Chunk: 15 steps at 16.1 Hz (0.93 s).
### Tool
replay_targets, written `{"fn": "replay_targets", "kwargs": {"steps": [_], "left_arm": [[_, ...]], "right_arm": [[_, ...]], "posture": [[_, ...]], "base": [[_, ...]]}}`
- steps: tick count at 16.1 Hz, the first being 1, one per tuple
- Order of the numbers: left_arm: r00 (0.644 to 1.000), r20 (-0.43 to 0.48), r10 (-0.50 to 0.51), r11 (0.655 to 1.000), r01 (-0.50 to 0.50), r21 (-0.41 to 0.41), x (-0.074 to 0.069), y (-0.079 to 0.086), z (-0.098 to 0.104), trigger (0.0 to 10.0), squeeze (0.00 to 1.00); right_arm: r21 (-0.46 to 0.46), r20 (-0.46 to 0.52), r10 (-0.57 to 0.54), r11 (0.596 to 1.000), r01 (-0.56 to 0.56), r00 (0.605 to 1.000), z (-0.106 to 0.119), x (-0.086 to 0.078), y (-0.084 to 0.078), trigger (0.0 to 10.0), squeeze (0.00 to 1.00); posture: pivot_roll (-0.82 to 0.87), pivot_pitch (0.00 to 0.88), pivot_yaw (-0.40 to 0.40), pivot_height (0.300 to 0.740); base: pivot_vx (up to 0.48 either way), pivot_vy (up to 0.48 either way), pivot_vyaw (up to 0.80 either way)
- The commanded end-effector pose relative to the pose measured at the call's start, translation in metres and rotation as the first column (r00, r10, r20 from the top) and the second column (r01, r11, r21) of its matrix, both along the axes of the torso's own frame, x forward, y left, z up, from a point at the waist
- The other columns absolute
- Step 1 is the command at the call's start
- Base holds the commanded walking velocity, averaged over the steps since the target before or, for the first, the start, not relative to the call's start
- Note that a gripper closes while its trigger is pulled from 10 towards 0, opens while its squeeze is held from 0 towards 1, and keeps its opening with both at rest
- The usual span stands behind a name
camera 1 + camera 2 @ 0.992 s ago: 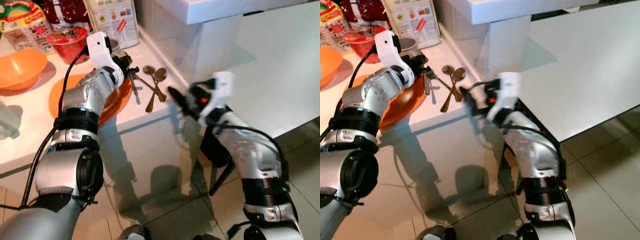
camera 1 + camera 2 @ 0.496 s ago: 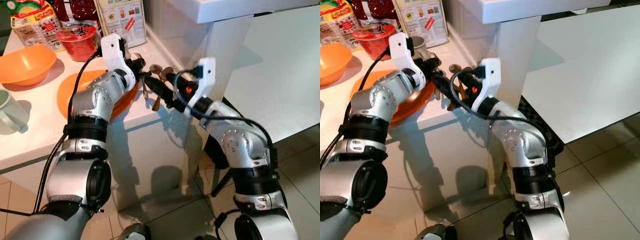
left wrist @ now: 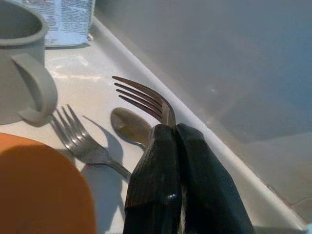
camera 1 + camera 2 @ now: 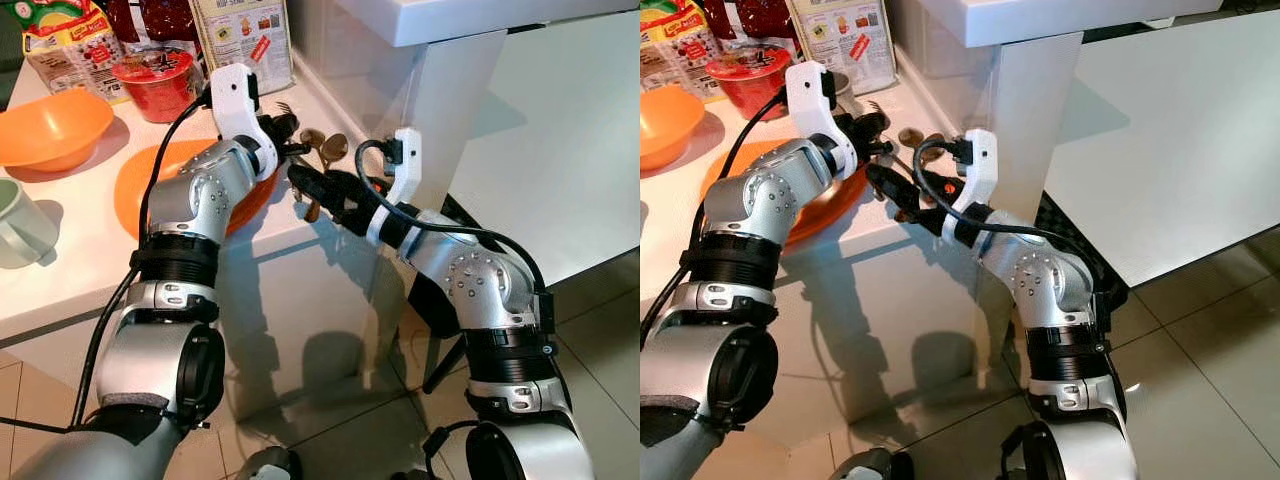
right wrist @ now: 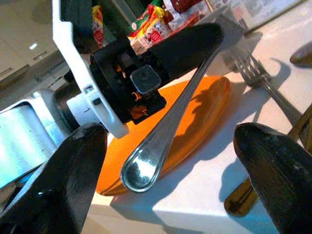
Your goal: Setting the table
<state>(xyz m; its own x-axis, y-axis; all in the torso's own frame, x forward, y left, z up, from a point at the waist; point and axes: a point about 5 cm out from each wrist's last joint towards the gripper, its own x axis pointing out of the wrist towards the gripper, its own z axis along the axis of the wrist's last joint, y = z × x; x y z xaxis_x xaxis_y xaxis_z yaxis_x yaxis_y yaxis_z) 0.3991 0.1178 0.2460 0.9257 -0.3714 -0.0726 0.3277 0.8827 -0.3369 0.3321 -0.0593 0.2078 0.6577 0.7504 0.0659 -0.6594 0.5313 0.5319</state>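
The left gripper (image 3: 175, 146) holds a silver fork (image 3: 146, 97) up off the white counter (image 4: 60, 280). Its two black fingers are pressed tight on the fork's neck, with the prongs sticking out in front and the handle (image 5: 161, 146) hanging down behind.

The big change is the right gripper (image 4: 325, 185). A second ago it was low and off beside the counter's edge. Now it has come up close to the left one, right at the counter corner. Its fingers (image 5: 273, 170) are spread wide open, one on each side of the fork's handle, but not touching it yet.

This looks like a hand-over: the fork is about to go from the left gripper to the right one. Then the right arm may carry it to a place at the table.

Under them sits an orange plate (image 4: 135, 190). Another fork (image 3: 80, 141) lies on the counter beside a grey mug (image 3: 22, 63). Two brown spoons (image 4: 322, 150) wait near the edge. An orange bowl (image 4: 50, 125) and a red cup (image 4: 155, 80) stand further back.
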Motion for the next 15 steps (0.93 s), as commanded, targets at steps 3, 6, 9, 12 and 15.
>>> {"fn": "replay_targets", "kwargs": {"steps": [3,6,9,12,15], "left_arm": [[0.999,0.007,-0.048,0.999,0.048,-0.001,-0.004,-0.008,0.003,0.0,0.00],[0.998,0.007,-0.062,0.998,0.062,0.004,-0.005,-0.011,0.003,0.0,0.00],[0.997,0.005,-0.078,0.997,0.078,-0.022,-0.006,-0.014,0.006,0.0,0.00],[0.996,0.005,-0.086,0.995,0.087,-0.053,-0.007,-0.016,0.010,0.0,0.00],[0.996,0.005,-0.089,0.994,0.089,-0.056,-0.007,-0.016,0.011,0.0,0.00]], "right_arm": [[0.039,-0.032,0.020,0.999,-0.018,0.999,0.003,0.000,0.001,10.0,0.00],[0.045,-0.035,0.027,0.999,-0.026,0.999,0.004,0.000,0.001,10.0,0.00],[0.073,-0.051,0.035,0.997,-0.031,0.998,0.004,-0.001,0.001,4.4,0.00],[0.091,-0.074,0.033,0.996,-0.026,0.997,0.000,-0.001,-0.001,0.0,0.00],[0.109,-0.087,0.031,0.994,-0.021,0.996,0.000,0.000,-0.001,0.0,0.00]], "posture": [[-0.02,0.048,0.054,0.740],[-0.02,0.048,0.057,0.740],[-0.02,0.048,0.058,0.740],[-0.02,0.050,0.059,0.740],[-0.02,0.052,0.060,0.740]], "base": [[0.000,0.000,0.00],[0.000,0.000,0.00],[0.000,0.000,0.00],[0.000,0.000,0.00],[0.000,0.000,0.00]]}}
